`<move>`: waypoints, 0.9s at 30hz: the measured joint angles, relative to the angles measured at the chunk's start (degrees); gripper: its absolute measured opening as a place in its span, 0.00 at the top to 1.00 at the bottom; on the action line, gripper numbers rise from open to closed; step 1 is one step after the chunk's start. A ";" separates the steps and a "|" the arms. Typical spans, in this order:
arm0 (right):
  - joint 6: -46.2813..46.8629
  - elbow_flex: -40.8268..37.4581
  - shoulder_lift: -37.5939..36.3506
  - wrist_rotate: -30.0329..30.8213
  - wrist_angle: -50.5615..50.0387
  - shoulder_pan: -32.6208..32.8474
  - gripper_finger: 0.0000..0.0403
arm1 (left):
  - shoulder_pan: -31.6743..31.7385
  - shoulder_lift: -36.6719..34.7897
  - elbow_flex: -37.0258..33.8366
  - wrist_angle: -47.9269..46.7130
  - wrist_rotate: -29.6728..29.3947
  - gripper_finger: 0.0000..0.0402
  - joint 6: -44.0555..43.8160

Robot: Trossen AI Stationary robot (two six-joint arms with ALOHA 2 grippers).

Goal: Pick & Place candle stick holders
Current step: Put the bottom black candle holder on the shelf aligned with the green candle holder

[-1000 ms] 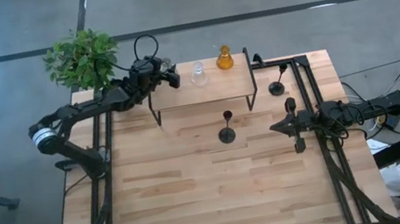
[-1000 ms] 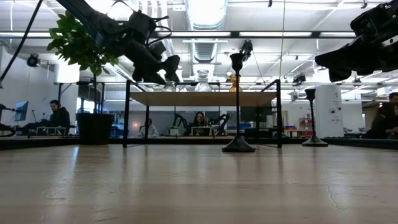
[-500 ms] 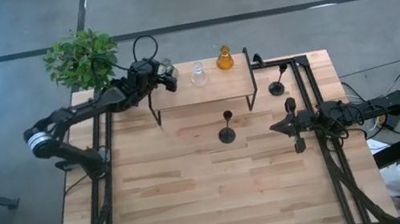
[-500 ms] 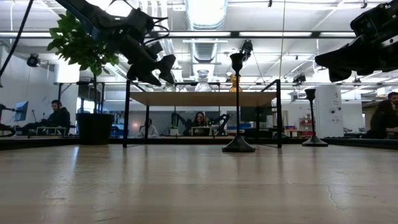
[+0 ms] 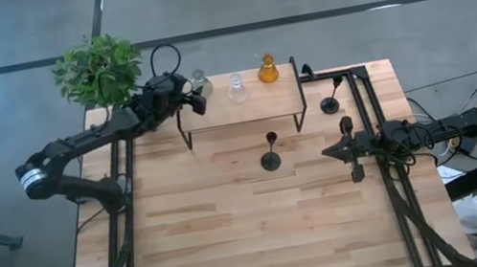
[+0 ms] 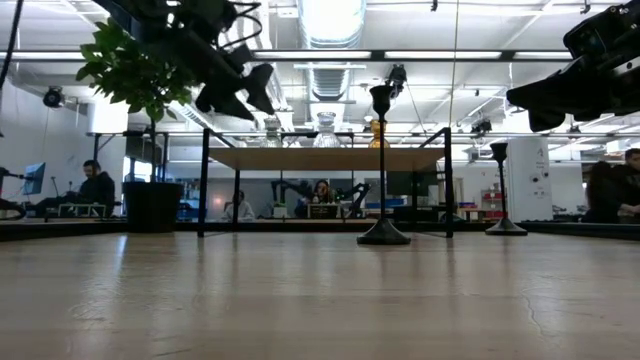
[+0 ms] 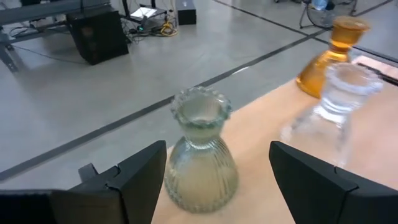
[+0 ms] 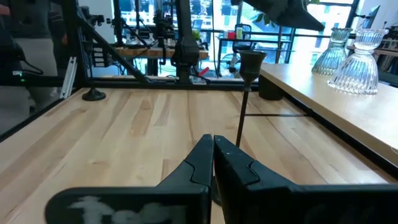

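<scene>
Standing on the shelf (image 5: 254, 111): three glass holders (image 5: 237, 88); left pincer (image 5: 194, 97) open.

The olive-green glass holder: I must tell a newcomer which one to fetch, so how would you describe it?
Find the raised wooden shelf at the table's far edge. Three glass holders stand on it in a row: amber, clear, and the olive-green one nearest the plant. It alone has a greenish tint, with the left end effector open beside it.
</scene>
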 joint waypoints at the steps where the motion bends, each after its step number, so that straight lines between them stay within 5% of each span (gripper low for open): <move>1: 0.00 0.00 0.02 0.00 0.00 0.00 0.98 | -0.43 -0.81 0.00 -1.24 0.01 0.28 0.10; 14: -0.01 0.00 0.02 -0.01 0.00 -0.02 0.98 | -7.83 -14.74 0.00 -15.62 3.89 0.28 -0.31; 27: 0.00 0.00 0.01 -0.01 0.00 -0.02 0.98 | -16.32 -29.10 0.00 -29.33 40.72 0.28 -2.83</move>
